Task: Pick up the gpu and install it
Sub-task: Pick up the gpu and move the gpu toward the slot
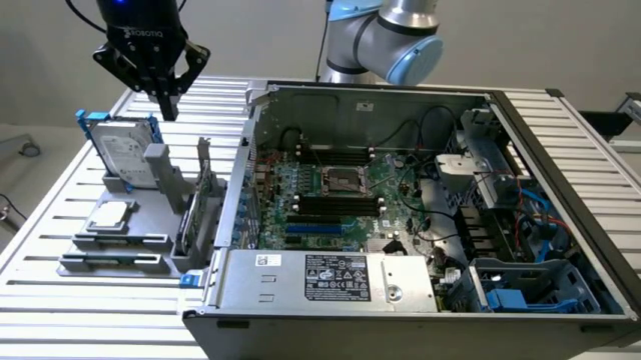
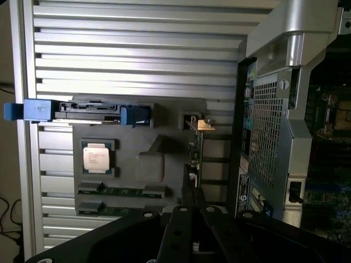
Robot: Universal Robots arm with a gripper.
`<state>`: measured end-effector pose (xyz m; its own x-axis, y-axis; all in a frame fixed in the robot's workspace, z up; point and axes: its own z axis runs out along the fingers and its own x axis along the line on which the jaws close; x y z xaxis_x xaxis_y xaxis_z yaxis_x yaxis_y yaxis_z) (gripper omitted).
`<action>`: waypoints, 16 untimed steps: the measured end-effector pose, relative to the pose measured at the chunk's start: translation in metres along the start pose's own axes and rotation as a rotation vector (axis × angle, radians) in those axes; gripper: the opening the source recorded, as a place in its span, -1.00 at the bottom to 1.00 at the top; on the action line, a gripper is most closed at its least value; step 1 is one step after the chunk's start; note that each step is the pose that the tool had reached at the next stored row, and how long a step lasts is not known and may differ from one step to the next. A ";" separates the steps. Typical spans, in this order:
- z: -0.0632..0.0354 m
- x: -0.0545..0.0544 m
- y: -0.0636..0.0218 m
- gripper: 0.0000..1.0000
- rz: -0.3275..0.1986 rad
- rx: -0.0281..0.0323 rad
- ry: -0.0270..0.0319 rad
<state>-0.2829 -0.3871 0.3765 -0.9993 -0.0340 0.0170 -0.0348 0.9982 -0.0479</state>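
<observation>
Two views logged. Exterior view: gripper [image 1: 168, 109] hangs well above the gray fixture [image 1: 110, 266], near the upright hard drive [image 1: 125, 154]. Its fingers are drawn together to a point, with nothing held. The gpu [image 1: 204, 193] stands on edge in the fixture, just beside the open computer case [image 1: 331, 281], motherboard [image 1: 331, 195] exposed. Wrist view: the gpu [image 2: 195, 156] is seen edge-on as a thin green strip, with the gripper [image 2: 190, 192] in line with it. The processor chip [image 2: 98, 159] lies flat near two memory sticks [image 2: 120, 192].

The gripper [image 1: 167, 107] points down, fingers pinched together.
</observation>
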 end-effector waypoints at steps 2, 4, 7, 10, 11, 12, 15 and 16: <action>0.0000 0.000 0.0000 -0.79 0.000 0.0000 0.0000; 0.0000 0.000 0.0000 -0.79 0.000 0.0000 0.0001; 0.0000 0.000 0.0000 -0.79 0.000 0.0000 0.0000; 0.0000 0.000 0.0000 -0.65 0.000 0.0000 0.0000; 0.0000 0.000 0.0000 -0.53 0.000 0.0000 0.0001; 0.0000 0.000 0.0000 -0.41 0.000 0.0000 0.0001; 0.0012 0.000 -0.0002 -0.28 0.000 -0.0002 -0.0002; 0.0029 0.000 -0.0003 -0.28 0.000 -0.0001 -0.0001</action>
<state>-0.2829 -0.3875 0.3736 -0.9993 -0.0336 0.0168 -0.0344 0.9983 -0.0478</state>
